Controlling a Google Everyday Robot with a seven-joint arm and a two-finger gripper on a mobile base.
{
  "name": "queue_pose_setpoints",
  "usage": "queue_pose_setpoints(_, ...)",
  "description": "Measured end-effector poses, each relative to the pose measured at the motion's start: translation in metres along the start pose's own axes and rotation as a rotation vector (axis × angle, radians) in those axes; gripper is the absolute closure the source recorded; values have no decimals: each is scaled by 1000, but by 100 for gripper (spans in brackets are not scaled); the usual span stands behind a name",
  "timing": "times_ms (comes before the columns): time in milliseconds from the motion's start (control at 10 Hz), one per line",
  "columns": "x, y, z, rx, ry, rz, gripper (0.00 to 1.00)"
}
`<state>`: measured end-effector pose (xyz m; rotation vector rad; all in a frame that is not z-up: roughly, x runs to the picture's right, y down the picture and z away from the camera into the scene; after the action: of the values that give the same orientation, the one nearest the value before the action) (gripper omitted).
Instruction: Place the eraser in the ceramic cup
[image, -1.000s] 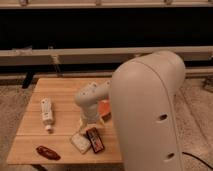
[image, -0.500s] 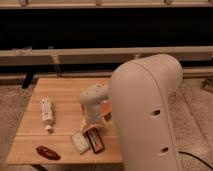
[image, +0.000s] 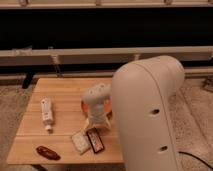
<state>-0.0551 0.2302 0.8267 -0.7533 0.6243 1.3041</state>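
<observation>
My gripper (image: 97, 124) hangs from the white wrist over the middle of the wooden table (image: 35, 145), pointing down just behind two small items. A pale rectangular block, likely the eraser (image: 79, 141), lies flat near the table's front edge, left of and below the gripper. The white ceramic cup is not in view; it may be hidden behind my arm. An orange bowl (image: 84, 106) shows only as a rim behind the wrist.
A dark packet with a red edge (image: 95, 140) lies right beside the pale block. A white bottle (image: 46, 112) lies on the left of the table. A red-brown object (image: 47, 152) sits at the front left corner. My large white arm housing (image: 150, 115) blocks the table's right side.
The wrist and gripper have moved slightly right and toward the table's front, closer to the pale block and dark packet. The objects on the table have not moved.
</observation>
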Motion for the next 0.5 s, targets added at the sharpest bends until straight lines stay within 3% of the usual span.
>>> queue_pose_setpoints(200,2,3,4,20,9,-10,24)
queue_pose_setpoints(500,5,7,8,44,23,-24,52)
